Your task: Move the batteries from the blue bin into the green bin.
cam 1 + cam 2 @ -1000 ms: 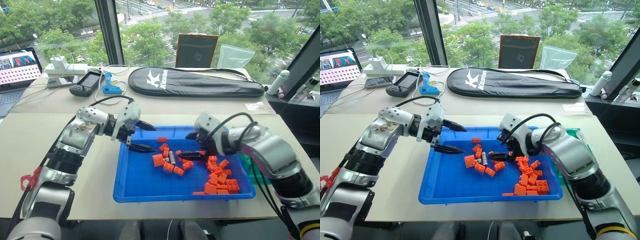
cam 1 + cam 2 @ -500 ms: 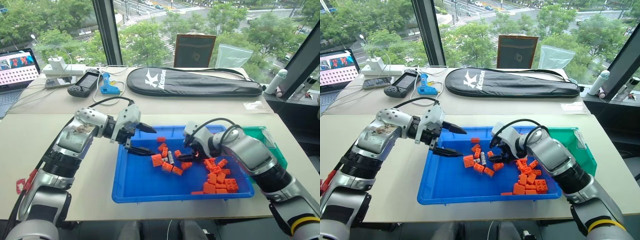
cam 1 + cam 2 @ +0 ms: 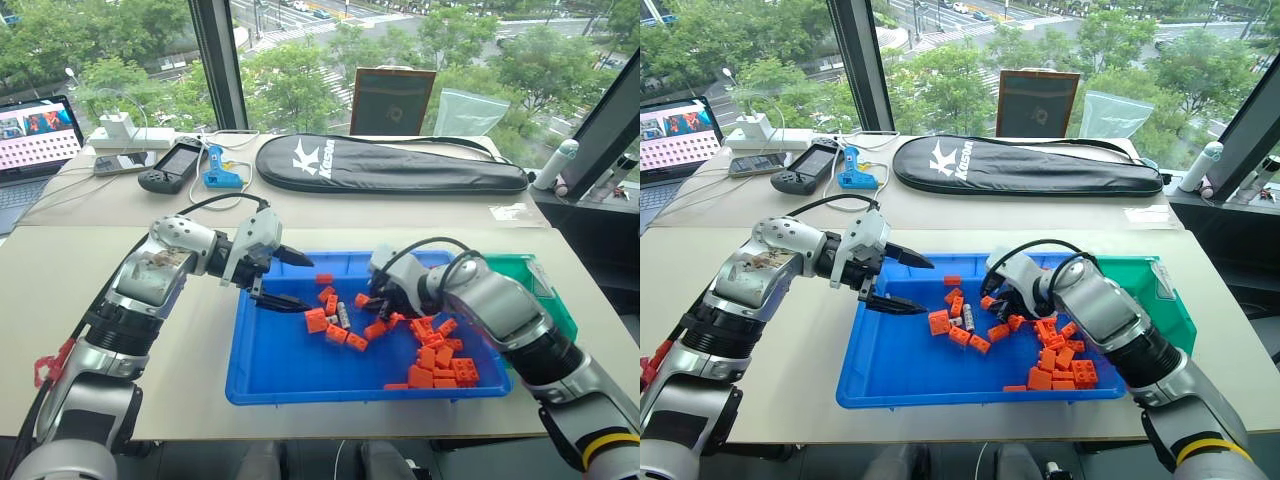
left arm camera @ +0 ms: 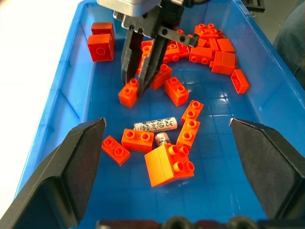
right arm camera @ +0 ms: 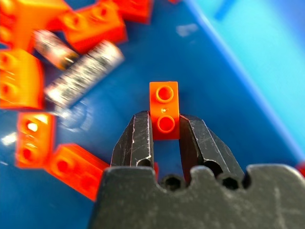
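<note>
I see right end effector (image 5: 165,143) clenched on small orange plastic brick (image 5: 164,109) over shallow blue plastic bin (image 3: 280,370); left end effector (image 3: 291,279) released, hovering nearby; two silver-grey cylindrical batteries (image 4: 156,126) lie loose.

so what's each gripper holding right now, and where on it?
Right gripper is shut on an orange brick, pinched across its two long sides at the near end. Left gripper is open, holding nothing.

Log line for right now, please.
right tool shut on orange brick in blue bin | left tool open, hovering | two batteries in blue bin | green bin: contents unseen
</note>
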Robot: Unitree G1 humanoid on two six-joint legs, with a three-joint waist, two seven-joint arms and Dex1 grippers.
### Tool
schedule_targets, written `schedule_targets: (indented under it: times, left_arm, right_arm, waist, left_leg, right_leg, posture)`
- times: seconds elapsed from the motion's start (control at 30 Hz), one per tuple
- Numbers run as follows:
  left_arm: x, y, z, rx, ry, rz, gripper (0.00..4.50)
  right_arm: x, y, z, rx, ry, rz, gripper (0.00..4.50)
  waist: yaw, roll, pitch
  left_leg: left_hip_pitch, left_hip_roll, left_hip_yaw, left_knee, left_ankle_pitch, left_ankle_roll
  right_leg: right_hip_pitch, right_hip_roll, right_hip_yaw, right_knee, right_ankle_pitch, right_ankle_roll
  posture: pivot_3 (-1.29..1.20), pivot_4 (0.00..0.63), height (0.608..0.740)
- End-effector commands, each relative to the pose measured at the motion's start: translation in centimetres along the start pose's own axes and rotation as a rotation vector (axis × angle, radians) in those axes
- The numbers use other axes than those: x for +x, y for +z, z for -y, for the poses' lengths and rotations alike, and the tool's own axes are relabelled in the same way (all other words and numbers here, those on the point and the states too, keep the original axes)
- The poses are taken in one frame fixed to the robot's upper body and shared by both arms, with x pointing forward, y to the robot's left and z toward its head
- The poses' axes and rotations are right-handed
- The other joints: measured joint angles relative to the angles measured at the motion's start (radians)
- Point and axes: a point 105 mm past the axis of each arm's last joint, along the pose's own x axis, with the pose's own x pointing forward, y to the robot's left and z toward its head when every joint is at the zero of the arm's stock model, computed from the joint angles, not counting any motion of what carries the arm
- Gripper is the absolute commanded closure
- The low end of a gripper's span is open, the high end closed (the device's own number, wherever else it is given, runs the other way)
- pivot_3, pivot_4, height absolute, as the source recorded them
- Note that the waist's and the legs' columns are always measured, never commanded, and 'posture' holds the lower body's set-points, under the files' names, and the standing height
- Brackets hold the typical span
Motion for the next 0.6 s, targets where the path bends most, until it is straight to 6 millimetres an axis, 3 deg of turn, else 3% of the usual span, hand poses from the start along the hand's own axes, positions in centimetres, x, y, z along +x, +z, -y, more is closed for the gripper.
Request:
schedule_targets:
  times: [0.03,0.1,0.27,0.33,0.4,0.6]
  left_arm:
    - [-0.1,1.0,-0.1,0.031,0.007,0.026,0.0]
    - [0.0,1.1,-0.1,0.033,0.006,0.03,0.0]
    - [0.0,0.9,-0.1,0.035,0.005,0.022,0.0]
    - [0.1,0.9,-0.1,0.036,0.005,0.021,0.0]
    - [0.1,1.0,-0.2,0.037,0.005,0.022,0.0]
    - [0.2,0.9,-0.2,0.036,0.006,0.021,0.0]
  right_arm:
    - [-1.0,0.8,2.0,-0.009,-0.112,0.021,4.07]
    - [-1.0,0.9,2.5,-0.003,-0.143,0.026,3.07]
    - [-1.3,1.2,3.2,-0.029,-0.201,0.034,1.49]
    - [-1.3,1.9,3.0,-0.043,-0.202,0.05,0.84]
    - [-1.1,3.1,1.1,-0.015,-0.106,0.102,0.08]
    - [-1.2,5.1,-2.9,-0.01,0.085,0.163,0.08]
  waist:
    - [-0.001,0.0,0.0]
    - [-0.001,0.0,0.0]
    - [0.0,0.0,0.0]
    - [0.0,0.0,0.0]
    - [-0.001,0.0,0.0]
    - [-0.002,0.0,0.0]
  left_leg:
    - [0.0,0.0,0.0,0.0,0.0,0.0]
    - [0.0,0.0,0.0,0.0,0.0,0.0]
    - [0.0,0.0,0.0,0.0,0.0,0.0]
    - [0.0,0.0,0.0,0.0,0.0,0.0]
    - [0.0,0.0,0.0,0.0,0.0,0.0]
    - [0.0,0.001,-0.001,0.0,0.0,0.0]
  right_leg:
    - [0.0,0.0,0.0,0.0,0.0,0.0]
    - [0.0,0.0,0.0,0.0,0.0,0.0]
    - [0.0,0.0,0.0,0.0,0.0,0.0]
    - [0.0,0.0,0.0,0.0,0.0,0.0]
    - [0.0,0.0,0.0,0.0,0.0,0.0]
    - [0.0,0.001,0.0,0.0,0.0,0.0]
  posture:
    - [0.0,0.15,0.734]
    - [0.0,0.15,0.734]
    - [0.0,0.15,0.734]
    - [0.0,0.15,0.734]
    - [0.0,0.15,0.734]
    - [0.0,0.15,0.734]
